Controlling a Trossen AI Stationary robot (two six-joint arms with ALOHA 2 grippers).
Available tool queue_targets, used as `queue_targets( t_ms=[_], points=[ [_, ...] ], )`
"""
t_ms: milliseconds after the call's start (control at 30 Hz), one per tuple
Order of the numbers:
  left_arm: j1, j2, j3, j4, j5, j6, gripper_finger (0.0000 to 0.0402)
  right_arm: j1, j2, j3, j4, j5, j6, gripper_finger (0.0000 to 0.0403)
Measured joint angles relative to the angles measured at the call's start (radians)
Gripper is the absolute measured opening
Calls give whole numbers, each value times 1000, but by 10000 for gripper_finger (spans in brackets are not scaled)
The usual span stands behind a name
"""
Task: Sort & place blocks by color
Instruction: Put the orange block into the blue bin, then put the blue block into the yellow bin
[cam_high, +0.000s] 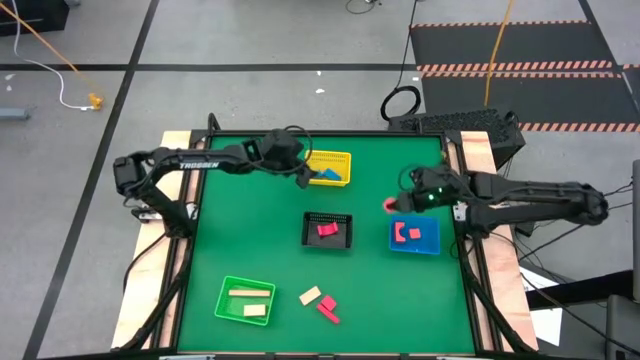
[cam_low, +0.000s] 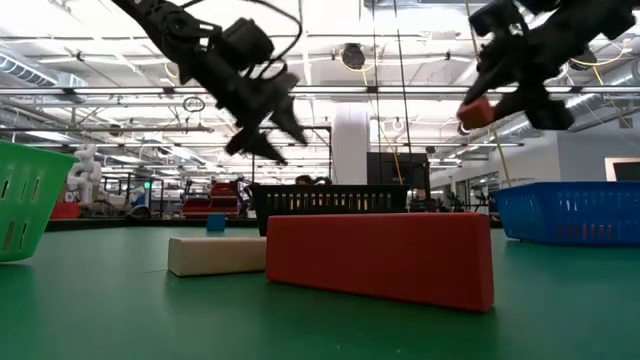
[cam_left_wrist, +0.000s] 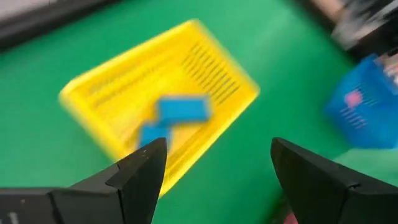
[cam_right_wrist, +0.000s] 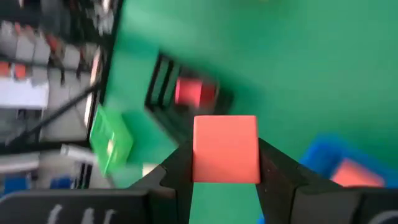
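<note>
Green basket (cam_high: 226, 296), near left: two tan blocks (cam_high: 252, 301) inside. Left gripper (cam_high: 303, 178) hovers at yellow basket (cam_high: 343, 160), fingers spread wide, empty; blue blocks (cam_high: 328, 175) in that basket. Black basket (cam_high: 310, 237), centre: pink block (cam_high: 327, 230) inside. Loose tan block (cam_high: 310, 295) and pink blocks (cam_high: 327, 308) near edge, centre, closer to neither arm clearly. Right gripper (cam_high: 396, 206) pinches red cube (cam_high: 390, 206), raised, just left of blue basket (cam_high: 430, 240), which holds red blocks (cam_high: 407, 233). Drop target lies right of fingers; short move, my guess.
</note>
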Motion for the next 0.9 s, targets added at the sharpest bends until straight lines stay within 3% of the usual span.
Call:
queue_targets(
  t_ms=[267,500,667,733,900],
  points=[
    [43,0,0,-186,2,60,287,185,14,0,-252,-108,205,113],
    [45,0,0,-201,2,75,287,241,28,0,-474,-114,306,113],
    [45,0,0,-228,2,95,287,254,71,0,-489,-101,298,113],
    [45,0,0,-242,2,107,287,255,91,0,-489,-83,272,136],
    [45,0,0,-266,-22,107,287,254,130,0,-491,-81,222,250]
  ],
)
